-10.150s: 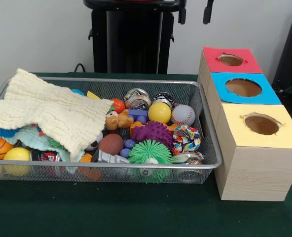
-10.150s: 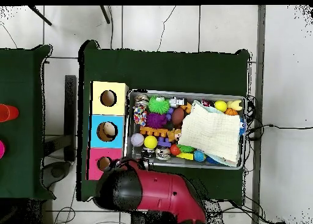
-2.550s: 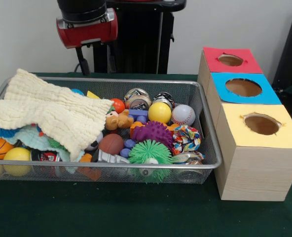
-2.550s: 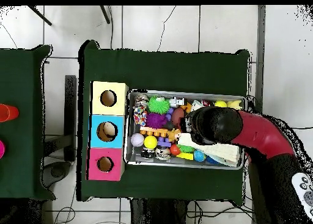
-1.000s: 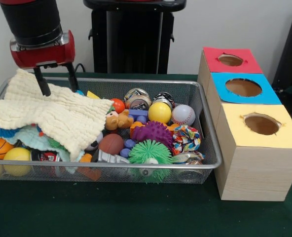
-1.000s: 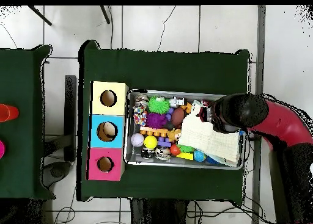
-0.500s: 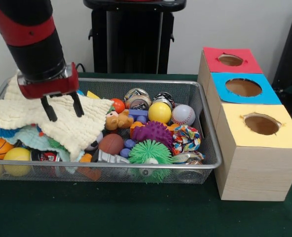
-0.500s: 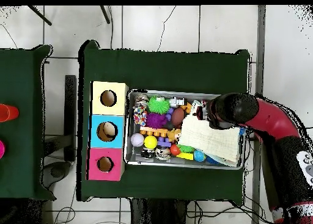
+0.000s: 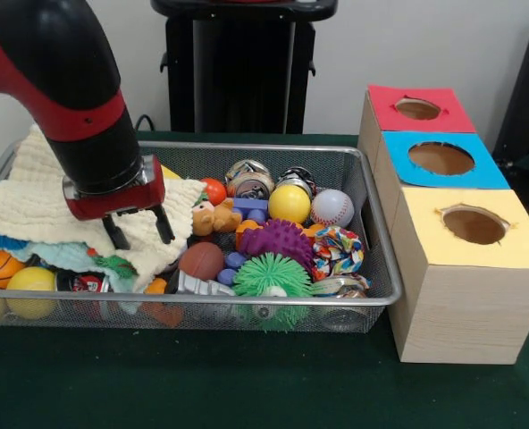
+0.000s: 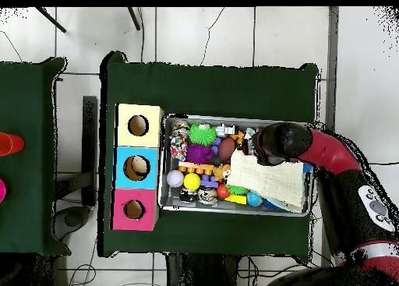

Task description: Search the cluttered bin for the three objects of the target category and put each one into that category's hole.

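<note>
Black two-finger gripper (image 9: 140, 231) spread open, hung low over soft cream knitted cloth (image 9: 32, 192), inside silver wire mesh bin (image 9: 372, 219) of toys

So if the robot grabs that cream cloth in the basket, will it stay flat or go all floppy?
Probably floppy: the cloth already sags and folds over the toys beneath it. It looks thick and knitted, so the open gripper should pinch it easily. Lifted by one edge, it would likely dangle and might drag small toys along.

Cloth (image 9: 32, 192) over toys in bin (image 9: 372, 223)
</note>
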Robot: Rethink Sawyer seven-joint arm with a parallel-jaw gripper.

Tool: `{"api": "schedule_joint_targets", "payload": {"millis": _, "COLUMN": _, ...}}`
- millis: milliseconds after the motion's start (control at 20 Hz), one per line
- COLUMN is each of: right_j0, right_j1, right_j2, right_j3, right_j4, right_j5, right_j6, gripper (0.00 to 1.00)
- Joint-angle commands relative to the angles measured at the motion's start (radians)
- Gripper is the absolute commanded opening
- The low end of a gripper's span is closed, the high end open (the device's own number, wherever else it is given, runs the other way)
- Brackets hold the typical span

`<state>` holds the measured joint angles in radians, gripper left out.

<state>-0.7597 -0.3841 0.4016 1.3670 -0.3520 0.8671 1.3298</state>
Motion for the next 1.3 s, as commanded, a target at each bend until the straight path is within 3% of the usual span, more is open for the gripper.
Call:
{"api": "schedule_joint_targets", "payload": {"millis": 50, "right_j0": 0.016, "right_j1": 0.045, "right_j2": 0.076, "right_j3": -0.078, "right_j4": -0.055, "right_j5": -0.031, "right_j6": -0.138, "gripper": 1.00}}
{"api": "schedule_joint_targets", "payload": {"millis": 350, "right_j0": 0.017, "right_j1": 0.033, "right_j2": 0.077, "right_j3": -0.078, "right_j4": -0.067, "right_j5": -0.028, "right_j6": -0.141, "gripper": 1.00}}
{"api": "schedule_joint_targets", "payload": {"millis": 400, "right_j0": 0.013, "right_j1": 0.032, "right_j2": 0.081, "right_j3": -0.075, "right_j4": -0.062, "right_j5": -0.040, "right_j6": -0.135, "gripper": 0.00}}
{"api": "schedule_joint_targets", "payload": {"millis": 550, "right_j0": 0.032, "right_j1": 0.005, "right_j2": 0.062, "right_j3": -0.073, "right_j4": -0.063, "right_j5": -0.039, "right_j6": -0.096, "gripper": 0.00}}
{"api": "schedule_joint_targets", "payload": {"millis": 750, "right_j0": 0.038, "right_j1": -0.015, "right_j2": 0.073, "right_j3": -0.078, "right_j4": -0.056, "right_j5": 0.005, "right_j6": -0.122, "gripper": 0.00}}
{"api": "schedule_joint_targets", "payload": {"millis": 1300, "right_j0": 0.085, "right_j1": -0.186, "right_j2": 0.042, "right_j3": 0.018, "right_j4": -0.014, "right_j5": 0.069, "right_j6": -0.038, "gripper": 0.00}}
